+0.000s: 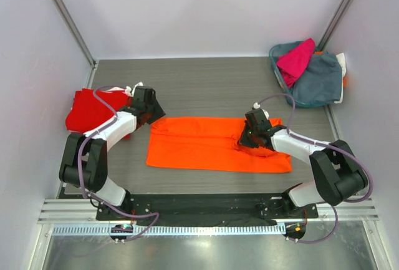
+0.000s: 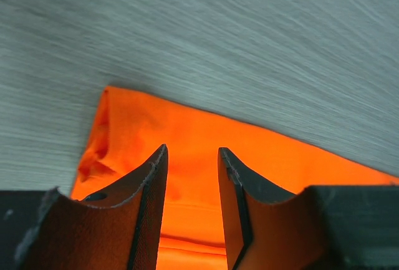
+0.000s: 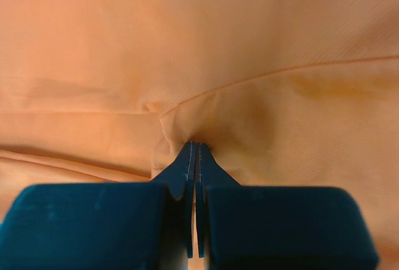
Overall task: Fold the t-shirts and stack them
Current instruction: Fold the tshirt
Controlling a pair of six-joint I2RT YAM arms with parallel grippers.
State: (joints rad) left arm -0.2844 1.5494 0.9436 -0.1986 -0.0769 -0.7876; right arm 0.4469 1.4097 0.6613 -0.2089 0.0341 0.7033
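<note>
Step in hand: I judge this to be mid-fold on the orange t-shirt (image 1: 212, 145). It already lies as a long flat band, so I read the next fold as bringing one end over the other.
Orange t-shirt: it lies across the middle of the surface (image 1: 206, 83), between the two arms.
Left claw (image 2: 192, 151): spread, hovering over the shirt's far-left corner and gripping nothing.
Right claw (image 3: 194, 146): pressed together, pinching a small pucker of orange cloth towards the shirt's right end.
Other shirts: the red t-shirt (image 1: 87, 111) is at the left edge, partly under the left arm. The magenta t-shirt (image 1: 296, 58) is draped over the bin (image 1: 276, 64) at the far right, well apart from the rest.
Next move calls for: I would lower the left claw onto that corner and close it on the full thickness of cloth. Then I would lift both ends evenly so the band doesn't skew.
Top view only: the whole layout, the band's outline and both other shirts.
Left wrist only: the gap between the fingers, and the corner bunched slightly at its left edge.
Right wrist only: creases running into the pinch, which show real hold. I cannot tell how many layers are caught.
</note>
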